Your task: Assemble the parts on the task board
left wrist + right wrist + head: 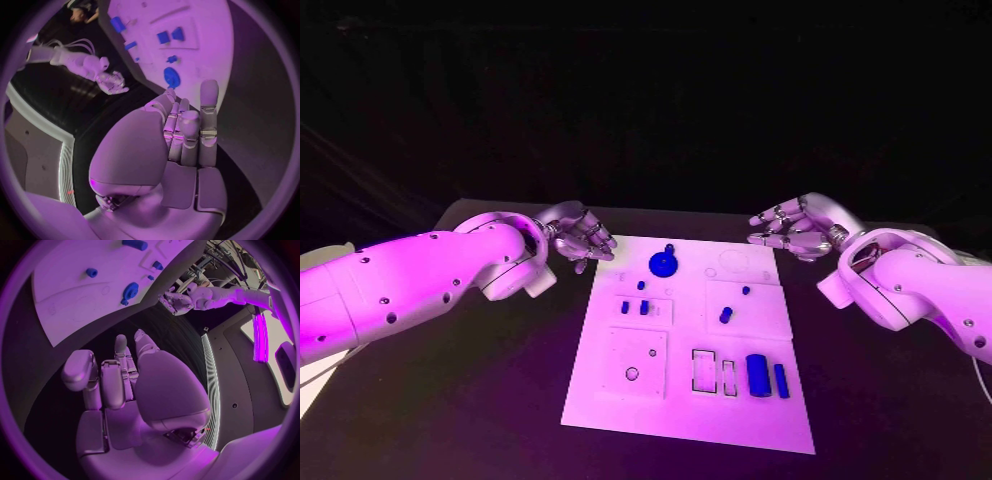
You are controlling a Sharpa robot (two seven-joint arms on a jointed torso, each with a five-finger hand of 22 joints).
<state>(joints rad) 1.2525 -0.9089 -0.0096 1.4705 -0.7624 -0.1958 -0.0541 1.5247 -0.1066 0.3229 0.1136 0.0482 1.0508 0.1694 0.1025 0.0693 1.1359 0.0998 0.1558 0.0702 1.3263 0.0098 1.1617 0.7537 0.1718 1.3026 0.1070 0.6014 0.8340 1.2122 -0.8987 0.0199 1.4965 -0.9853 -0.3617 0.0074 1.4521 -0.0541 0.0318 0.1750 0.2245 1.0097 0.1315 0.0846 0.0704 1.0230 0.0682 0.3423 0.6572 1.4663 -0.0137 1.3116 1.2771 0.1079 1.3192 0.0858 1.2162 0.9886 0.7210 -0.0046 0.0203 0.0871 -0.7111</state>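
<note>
Task board (625, 385) lies mid-table w/ long axis running away from me. Blue parts (757, 374) lie on it, long axes the same way. My left hand (578, 236) & right hand (792, 228) flank its far end, both empty, fingers apart.

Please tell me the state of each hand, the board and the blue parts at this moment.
Left silver hand: holds nothing, fingers extended, beside the board's far left corner.
Right silver hand: holds nothing, off the board's far right corner.
White task board: flat on the black table.
Round blue disc part: on the board's far end, untouched.
Two long blue block parts: lying side by side near the board's right edge.
</note>
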